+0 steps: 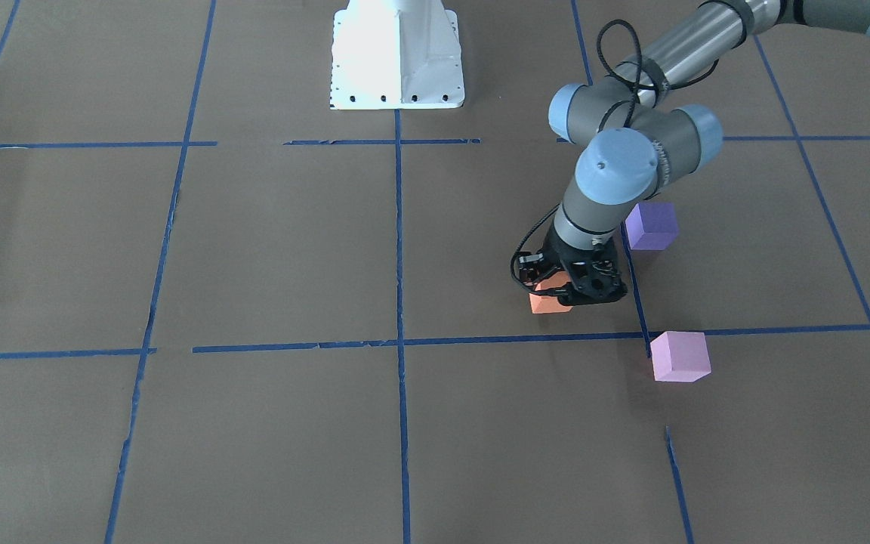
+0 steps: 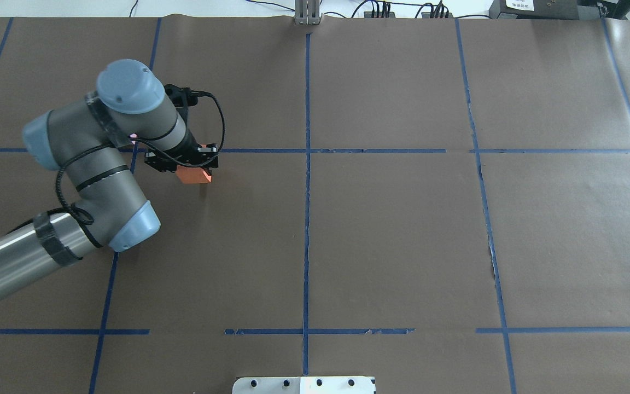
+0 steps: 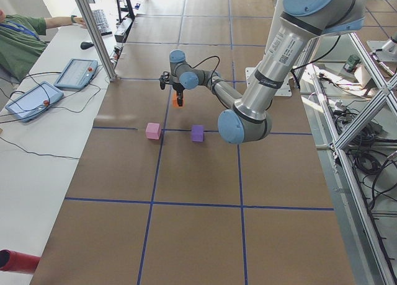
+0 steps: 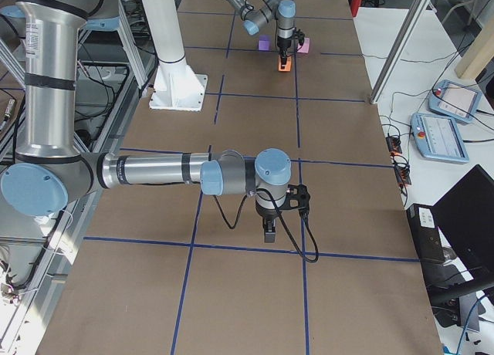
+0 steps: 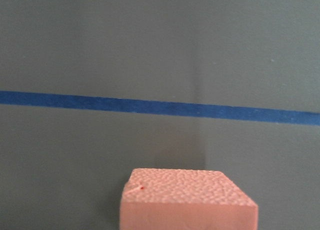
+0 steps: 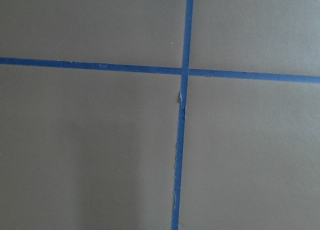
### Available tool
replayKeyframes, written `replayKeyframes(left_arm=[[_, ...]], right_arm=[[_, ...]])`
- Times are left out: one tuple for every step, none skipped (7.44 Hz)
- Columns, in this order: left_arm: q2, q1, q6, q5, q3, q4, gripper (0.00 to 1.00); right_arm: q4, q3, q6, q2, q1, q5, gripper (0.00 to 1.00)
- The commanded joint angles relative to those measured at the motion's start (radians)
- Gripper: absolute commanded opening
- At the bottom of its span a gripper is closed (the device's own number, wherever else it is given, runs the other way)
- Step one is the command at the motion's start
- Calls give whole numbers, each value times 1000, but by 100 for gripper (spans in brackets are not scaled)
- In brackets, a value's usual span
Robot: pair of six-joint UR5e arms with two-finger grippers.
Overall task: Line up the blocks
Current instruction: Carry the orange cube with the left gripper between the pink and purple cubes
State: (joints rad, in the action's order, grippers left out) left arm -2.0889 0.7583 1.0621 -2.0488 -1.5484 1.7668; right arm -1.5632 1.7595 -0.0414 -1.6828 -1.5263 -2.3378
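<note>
My left gripper [image 1: 565,291] stands on the orange block [image 1: 548,304], closing on it at table level; the block also shows under the gripper in the overhead view [image 2: 194,175] and fills the bottom of the left wrist view [image 5: 187,200]. The violet block [image 1: 652,225] sits just behind the left arm's wrist. The pink block [image 1: 680,356] sits in front, on a tape crossing. Both are hidden under the arm in the overhead view. My right gripper [image 4: 268,230] hangs over a tape line far from the blocks; I cannot tell whether it is open or shut.
The white robot base [image 1: 397,57] stands at the table's robot side. Blue tape lines [image 6: 182,115] grid the brown table. A person and two tablets [image 3: 75,73] are at a white side table beyond the blocks.
</note>
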Motion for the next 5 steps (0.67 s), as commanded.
replayKeyframes(left_arm=[[174,94,-187,-16,-55,13,0],[208,104,-232,-19,-55,23,0],[220,102,-232,-31,-47,58,0],[220,96,-232,-31,-23,89,6],[213,93,-232,-33,-3,100,14]], right_arm=[[0,0,0,0,0,0,100],[0,0,0,0,0,0,100],[0,0,0,0,0,0,100],[0,0,0,0,0,0,100],[0,1,0,0,0,0,100]])
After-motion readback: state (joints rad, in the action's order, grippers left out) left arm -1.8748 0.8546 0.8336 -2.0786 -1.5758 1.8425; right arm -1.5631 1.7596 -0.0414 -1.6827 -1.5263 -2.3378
